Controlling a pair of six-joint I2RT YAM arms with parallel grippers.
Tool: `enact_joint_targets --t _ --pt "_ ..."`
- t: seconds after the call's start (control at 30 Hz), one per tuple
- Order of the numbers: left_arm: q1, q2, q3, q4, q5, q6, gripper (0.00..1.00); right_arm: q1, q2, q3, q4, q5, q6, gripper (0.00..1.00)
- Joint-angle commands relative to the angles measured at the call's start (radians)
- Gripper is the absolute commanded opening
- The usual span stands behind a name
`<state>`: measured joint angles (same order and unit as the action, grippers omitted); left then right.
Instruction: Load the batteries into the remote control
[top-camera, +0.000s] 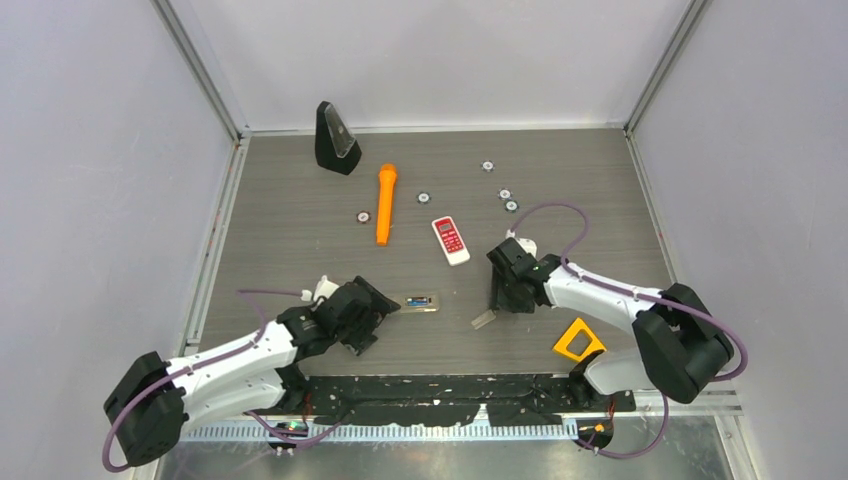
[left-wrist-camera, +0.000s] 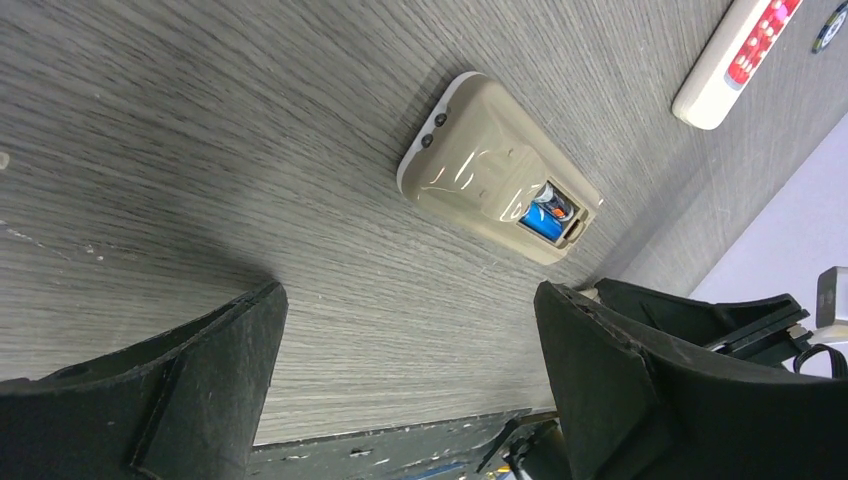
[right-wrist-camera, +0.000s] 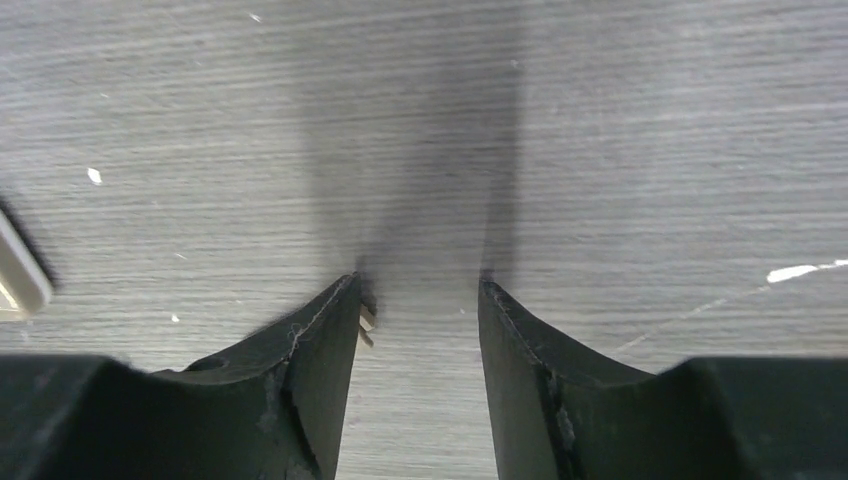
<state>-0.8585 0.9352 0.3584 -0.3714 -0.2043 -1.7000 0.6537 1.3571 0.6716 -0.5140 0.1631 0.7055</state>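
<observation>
Nearest to the arm bases, the left gripper (left-wrist-camera: 408, 292) hangs low over the table (top-camera: 290, 250). Its fingers are wide apart and nothing is between them. Just ahead of these fingers lies the beige remote (left-wrist-camera: 480, 165) with its compartment open and facing up. A blue battery (left-wrist-camera: 538, 222) sits inside, at the end of the remote far from the left fingers. Beside it there is something dark and silvery, but I cannot tell if this is a second cell or only the contact.

On the other side of the beige remote, the right gripper (right-wrist-camera: 418, 282) points down, its tips at the table surface or almost there. Its fingers are partly apart with bare wood between them, so they clamp nothing. A tiny pale bit shows at the inner tip of one finger, too small to name. A small grey plate (top-camera: 483, 320), perhaps the lid, lies just beside these fingers on their near side.

Farther beyond both grippers are a white remote (top-camera: 450, 240), an orange stick (top-camera: 384, 205) and some small round discs (top-camera: 505, 194).

In my judgement the loading is partly done, and the step in hand is to fetch the next piece from the table. For the next move the right fingers must be centred over that piece before they pinch, because a thin part lying flat can easily slip away.
</observation>
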Motion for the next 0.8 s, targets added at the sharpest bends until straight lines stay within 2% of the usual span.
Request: enact_joint_targets --t 0.0,0.17,0.27,0.37,0.43,0.6,0.63,0.77 --pt "-0.004 -0.014 -0.047 -0.102 -0.085 0.084 0.98 0.018 -0.018 -0.015 -0.103 0.048 -0.033 0.51" --pt "-0.004 -0.049 -0.083 -0.023 -0.093 0.092 0.98 0.044 -0.025 -0.012 -0.132 0.033 -0.047 0.44" --pt "-0.004 -0.068 -0.104 0.014 -0.093 0.101 0.97 0.056 -0.070 -0.016 -0.152 0.004 -0.030 0.33" --pt "-0.004 -0.099 -0.119 0.045 -0.101 0.118 0.97 0.057 -0.131 -0.018 -0.161 -0.014 -0.015 0.31" --pt "-0.004 -0.124 -0.128 0.058 -0.110 0.128 0.96 0.056 -0.158 -0.011 -0.167 -0.026 -0.016 0.34" --pt "-0.004 -0.195 -0.158 0.103 -0.133 0.161 0.96 0.057 -0.191 0.007 -0.130 -0.090 -0.133 0.54" --pt "-0.004 -0.212 -0.165 0.116 -0.138 0.174 0.96 0.057 -0.186 0.021 -0.124 -0.103 -0.198 0.58" --pt "-0.004 -0.293 -0.170 0.144 -0.162 0.258 0.96 0.056 -0.140 0.098 -0.133 -0.202 -0.468 0.61"
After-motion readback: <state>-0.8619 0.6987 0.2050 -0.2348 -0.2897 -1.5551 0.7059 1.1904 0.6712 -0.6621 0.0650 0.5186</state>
